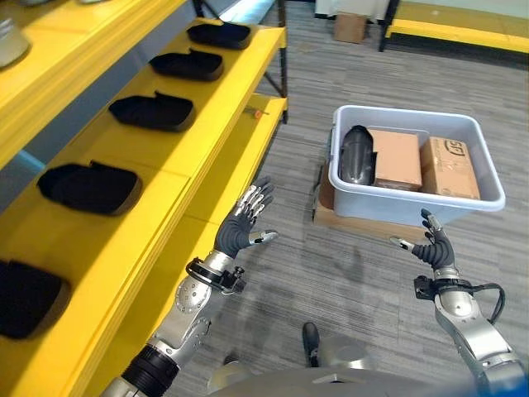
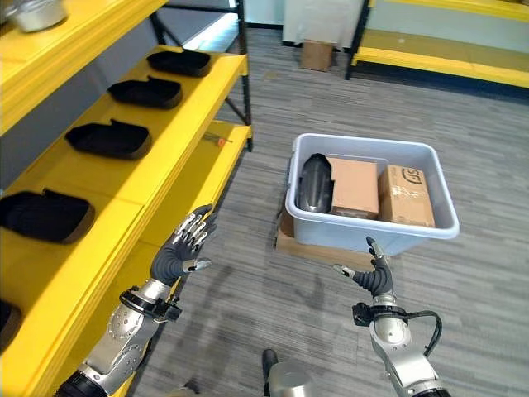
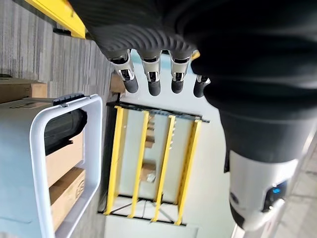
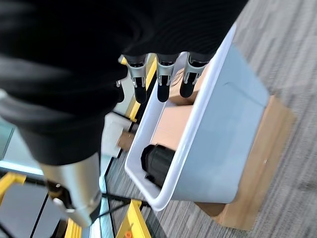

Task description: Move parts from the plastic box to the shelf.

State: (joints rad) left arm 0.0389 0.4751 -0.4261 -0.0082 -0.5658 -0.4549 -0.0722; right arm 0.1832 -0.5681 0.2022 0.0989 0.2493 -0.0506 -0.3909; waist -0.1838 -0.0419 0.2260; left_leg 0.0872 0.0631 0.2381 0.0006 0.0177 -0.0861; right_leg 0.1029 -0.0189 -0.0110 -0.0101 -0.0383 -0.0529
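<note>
Two silver-grey arms, dark-gloved hands.
Left hand (image 1: 240, 227) and right hand (image 1: 433, 246): silver fingers capped with dark tips, backs and wrists under black ribbed covers. Black clamp rings at both wrists. Forearms of brushed silver metal with round joint housings; black knurled collar lower on left arm.

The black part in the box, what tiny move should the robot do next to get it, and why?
Probably reach both hands forward over the plastic box. The left robot hand and right robot hand are open, hold nothing, and hang short of its near wall. The black part stands at the box's left end beside two cardboard boxes, but the right hand seems nearer to it.
</note>
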